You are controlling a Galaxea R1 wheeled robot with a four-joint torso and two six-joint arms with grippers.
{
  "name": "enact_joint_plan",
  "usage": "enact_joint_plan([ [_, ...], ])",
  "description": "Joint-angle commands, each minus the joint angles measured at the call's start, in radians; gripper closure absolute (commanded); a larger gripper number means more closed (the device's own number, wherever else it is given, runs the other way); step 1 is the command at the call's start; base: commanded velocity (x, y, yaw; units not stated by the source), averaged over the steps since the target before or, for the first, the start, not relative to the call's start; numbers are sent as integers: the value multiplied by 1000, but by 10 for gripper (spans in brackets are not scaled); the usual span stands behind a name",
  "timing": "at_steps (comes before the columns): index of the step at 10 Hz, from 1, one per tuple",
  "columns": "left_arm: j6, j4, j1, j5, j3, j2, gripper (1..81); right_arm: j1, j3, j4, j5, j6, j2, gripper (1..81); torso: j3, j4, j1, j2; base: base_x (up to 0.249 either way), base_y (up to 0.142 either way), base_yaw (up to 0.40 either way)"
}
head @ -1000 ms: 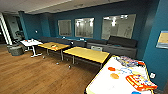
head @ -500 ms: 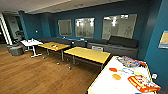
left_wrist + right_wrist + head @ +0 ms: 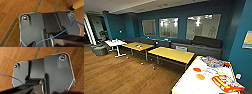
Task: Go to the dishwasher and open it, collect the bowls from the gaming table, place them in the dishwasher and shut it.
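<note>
I am in a lounge with teal walls and a wood floor (image 3: pixel 121 75). The dishwasher, the gaming table and the bowls are out of view. Both wrist views look down on my own dark plate (image 3: pixel 33 28) (image 3: pixel 56 72) above the wooden floor (image 3: pixel 11 11) (image 3: pixel 15 54), and a thin blue cable (image 3: pixel 60 33) runs across it. A small orange thing (image 3: pixel 138 46) sits on the farther yellow table; what it is I cannot tell.
Two yellow tables (image 3: pixel 171 53) (image 3: pixel 132 45) stand ahead in a row, with a white table (image 3: pixel 115 43) beyond them at the left. Dark sofas (image 3: pixel 201 45) line the windowed wall. A white table (image 3: pixel 191 85) at the near right carries colourful packets and orange discs.
The head view has shifted slightly; the near white table now sits a little further right and lower in the picture. Nothing in the room has moved.
</note>
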Motion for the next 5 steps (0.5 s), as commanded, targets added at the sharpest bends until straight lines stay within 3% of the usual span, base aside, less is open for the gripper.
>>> enact_joint_plan([
  [1, 3, 9, -54, 50, -2, 7, 10, 52, 4, -3, -47, 0, 2, 10, 0, 0, 0, 0, 0, 0, 0],
  [3, 3, 12, -50, 50, -2, 7, 10, 55, 5, -3, -47, 0, 5, 10, 0, 0, 0, 0, 0, 0, -81],
  [5, 5, 20, -47, 50, -2, 2, 10, 53, 5, -3, -47, 0, 7, 10, 0, 0, 0, 0, 0, 0, -296],
])
